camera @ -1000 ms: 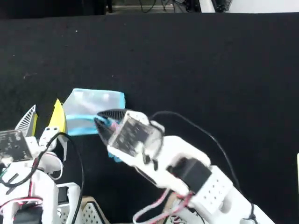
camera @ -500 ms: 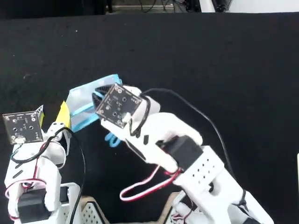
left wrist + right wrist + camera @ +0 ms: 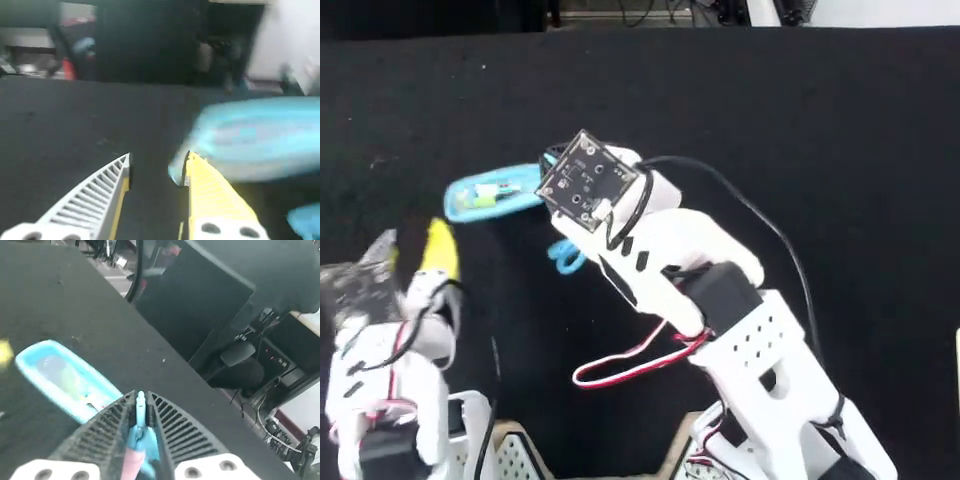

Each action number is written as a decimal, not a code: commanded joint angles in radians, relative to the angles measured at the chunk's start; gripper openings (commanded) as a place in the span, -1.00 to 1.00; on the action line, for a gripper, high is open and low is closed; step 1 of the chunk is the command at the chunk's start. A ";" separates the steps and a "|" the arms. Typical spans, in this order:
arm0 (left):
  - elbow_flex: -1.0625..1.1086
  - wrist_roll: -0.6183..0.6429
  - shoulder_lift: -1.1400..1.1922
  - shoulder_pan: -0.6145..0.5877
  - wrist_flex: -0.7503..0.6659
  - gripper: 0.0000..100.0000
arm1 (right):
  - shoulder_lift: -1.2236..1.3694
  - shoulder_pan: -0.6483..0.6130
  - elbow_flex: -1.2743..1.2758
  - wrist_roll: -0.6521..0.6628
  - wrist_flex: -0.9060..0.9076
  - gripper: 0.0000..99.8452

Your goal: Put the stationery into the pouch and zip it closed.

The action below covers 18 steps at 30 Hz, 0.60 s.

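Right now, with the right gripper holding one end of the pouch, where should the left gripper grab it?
Likely the free end of the pouch, away from the right gripper. Its thin rim sits just beside the open left gripper, so close across that rim from the left arm's side.

table: black cloth [image 3: 820, 120], running on well ahead of the right gripper [image 3: 140, 396] and out to both sides of it.
past the table's far edge, ahead of that gripper: grey floor strip [image 3: 590, 10] with dark cables [image 3: 705, 12]; white surface [image 3: 880, 10] toward the far corner.
right wrist view, beyond the table edge ahead of the gripper: tall dark panel [image 3: 200, 295]; dark rounded object [image 3: 240, 357], possibly a chair base; loose wires [image 3: 260, 405] on pale floor.
ahead of the left gripper [image 3: 159, 157]: dark panel [image 3: 150, 40]; white wall [image 3: 285, 35] on the yellow finger's side; blurred red item [image 3: 69, 75] on the other side.
light: bright.
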 commanded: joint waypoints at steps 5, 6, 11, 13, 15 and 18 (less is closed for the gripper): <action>0.002 -0.035 0.046 0.179 -0.005 -0.64 | 0.038 0.006 -0.208 0.008 0.164 -0.98; 0.022 -0.035 0.043 0.179 -0.026 -0.64 | 0.038 -0.003 -0.220 0.009 0.195 -0.98; 0.176 -0.034 0.041 0.177 -0.186 -0.64 | 0.038 -0.068 -0.268 0.009 0.321 -0.98; 0.222 -0.005 0.041 0.177 -0.238 -0.64 | 0.036 -0.103 -0.271 0.009 0.339 -0.98; 0.242 0.038 0.041 0.176 -0.264 -0.64 | 0.036 -0.137 -0.271 0.009 0.339 -0.98; 0.245 0.074 0.041 0.176 -0.273 -0.64 | 0.036 -0.176 -0.271 0.009 0.339 -0.98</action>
